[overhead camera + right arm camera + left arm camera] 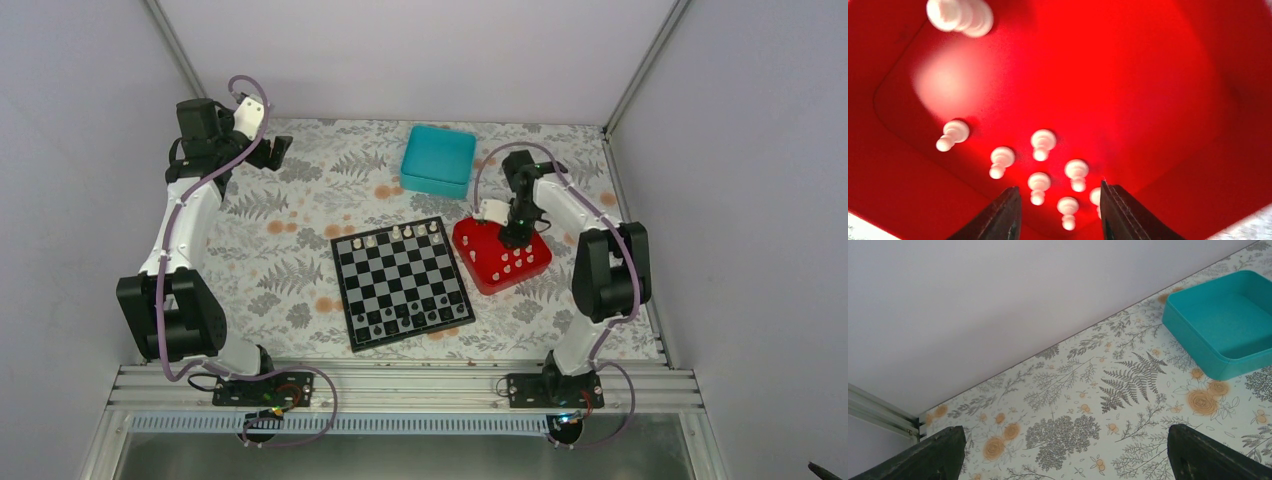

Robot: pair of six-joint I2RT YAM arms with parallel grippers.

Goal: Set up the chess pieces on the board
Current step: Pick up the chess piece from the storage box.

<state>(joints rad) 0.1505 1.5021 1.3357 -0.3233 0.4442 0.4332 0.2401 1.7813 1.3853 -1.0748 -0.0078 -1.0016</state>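
Board (405,285) holds a few back-row pieces (397,233); pawns (1040,142) wait in tray (1158,100); right pincer (1059,190) spread over them, left pincer (1066,432) spread, empty

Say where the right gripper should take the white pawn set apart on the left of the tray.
Take the pawn around its narrow neck under the head, coming straight down from above with the right gripper open. It seems to stand upright in the red tray, and no neighbour touches it, so both fingers have room.
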